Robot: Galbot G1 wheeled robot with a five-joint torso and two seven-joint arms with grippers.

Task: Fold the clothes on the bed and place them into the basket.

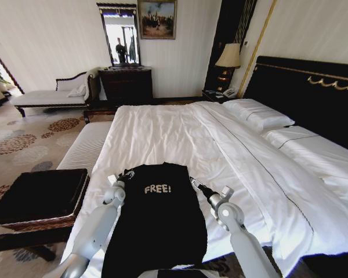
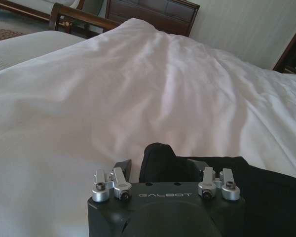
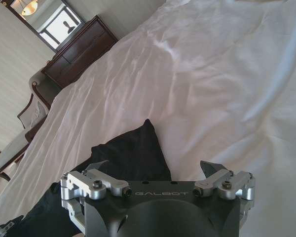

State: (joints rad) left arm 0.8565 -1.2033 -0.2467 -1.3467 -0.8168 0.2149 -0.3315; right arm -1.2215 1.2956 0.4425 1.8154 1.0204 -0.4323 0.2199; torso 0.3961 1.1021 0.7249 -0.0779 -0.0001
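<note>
White bed (image 1: 180, 133); left gripper (image 2: 160, 165) fingers closing on T-shirt (image 1: 159, 214); right gripper (image 3: 158, 165) spread

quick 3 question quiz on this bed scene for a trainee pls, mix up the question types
1. The white lettering on the black T-shirt reads: A) FRESH B) FREE! C) FLEE!
2. On which of the robot's sides does the basket stand?
3. True or false: the T-shirt already lies in the basket.

Key
1. B.
2. Its left, on the bench beside the bed.
3. False. It lies at the bed's near edge, with the left end effector and right end effector at its upper corners.
</note>
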